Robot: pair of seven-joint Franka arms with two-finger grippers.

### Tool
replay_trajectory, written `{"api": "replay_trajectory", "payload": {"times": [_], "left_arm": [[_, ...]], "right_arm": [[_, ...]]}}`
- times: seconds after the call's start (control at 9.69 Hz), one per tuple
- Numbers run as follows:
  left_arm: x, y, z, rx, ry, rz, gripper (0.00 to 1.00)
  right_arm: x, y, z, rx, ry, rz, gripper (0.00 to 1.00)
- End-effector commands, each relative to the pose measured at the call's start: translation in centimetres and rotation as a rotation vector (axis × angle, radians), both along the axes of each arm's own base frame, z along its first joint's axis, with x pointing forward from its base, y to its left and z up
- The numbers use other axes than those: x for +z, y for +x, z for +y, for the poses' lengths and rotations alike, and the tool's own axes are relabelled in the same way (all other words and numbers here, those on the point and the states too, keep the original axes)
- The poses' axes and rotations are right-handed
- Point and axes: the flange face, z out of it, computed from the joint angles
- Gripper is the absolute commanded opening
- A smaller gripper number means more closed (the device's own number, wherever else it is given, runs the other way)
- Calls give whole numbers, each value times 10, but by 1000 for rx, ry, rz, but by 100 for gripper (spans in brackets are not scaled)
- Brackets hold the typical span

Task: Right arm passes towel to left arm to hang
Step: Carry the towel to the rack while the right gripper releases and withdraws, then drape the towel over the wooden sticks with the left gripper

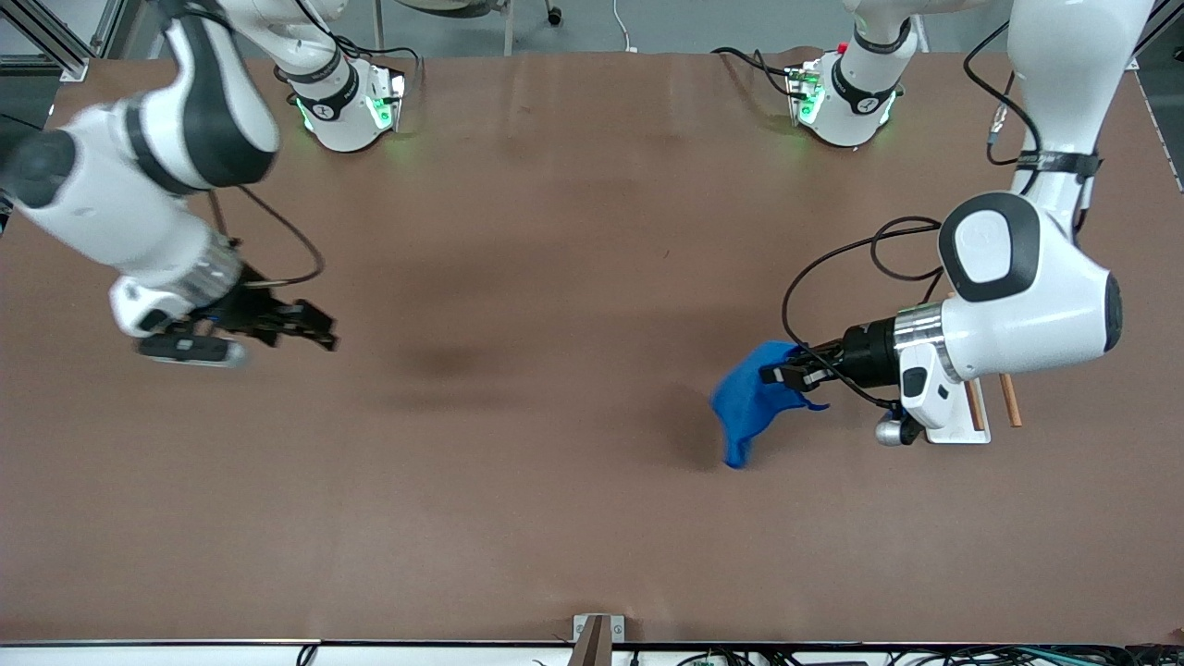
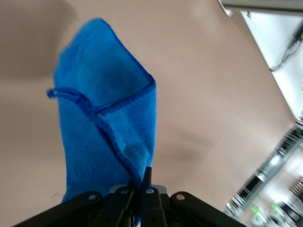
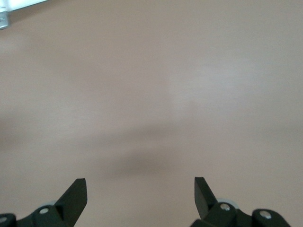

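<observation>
The bright blue towel (image 1: 751, 400) hangs from my left gripper (image 1: 775, 374), which is shut on one of its edges and holds it above the brown table toward the left arm's end. In the left wrist view the towel (image 2: 102, 127) droops away from the closed fingers, with its dark hem and a loose thread showing. My right gripper (image 1: 319, 331) is open and empty, up over the table toward the right arm's end. The right wrist view shows only bare table between its spread fingertips (image 3: 78, 194).
A small white stand with thin wooden rods (image 1: 982, 407) sits under the left arm's wrist, partly hidden by it. The two arm bases (image 1: 347, 106) (image 1: 846, 97) stand along the table's edge farthest from the front camera.
</observation>
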Motion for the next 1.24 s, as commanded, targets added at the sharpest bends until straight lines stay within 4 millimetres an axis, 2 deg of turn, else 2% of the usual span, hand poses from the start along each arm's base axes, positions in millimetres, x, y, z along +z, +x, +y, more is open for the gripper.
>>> {"api": "replay_trajectory", "payload": {"times": [0.0, 0.1, 0.21, 0.31, 0.52, 0.62, 0.72, 0.83, 0.93, 1.14], "left_arm": [[2, -12, 16, 28, 236, 9, 0], [-2, -13, 31, -5, 338, 8, 0], [-4, -12, 59, -33, 405, 19, 0], [-7, -14, 75, -72, 441, 28, 0], [-3, -14, 124, -124, 479, 26, 0], [-4, -15, 148, -168, 472, 22, 0], [-6, -16, 171, -208, 465, 19, 0], [-8, -20, 186, -273, 458, 23, 0], [-11, -25, 202, -349, 478, 36, 0], [-15, -29, 231, -434, 483, 20, 1]], "right_arm": [[56, -6, -55, -67, -82, 28, 100], [85, -9, -74, -85, -85, 62, 100], [112, -16, -86, -104, -85, 77, 100], [136, -28, -97, -123, -84, 81, 100], [155, -47, -131, -110, -73, 118, 100], [172, -50, -139, -58, -77, 101, 100], [181, -50, -138, -45, -87, 87, 100], [187, -49, -138, -46, -91, 75, 100], [185, -39, -139, -44, -89, 73, 100], [191, -34, -134, -36, -91, 58, 100]]}}
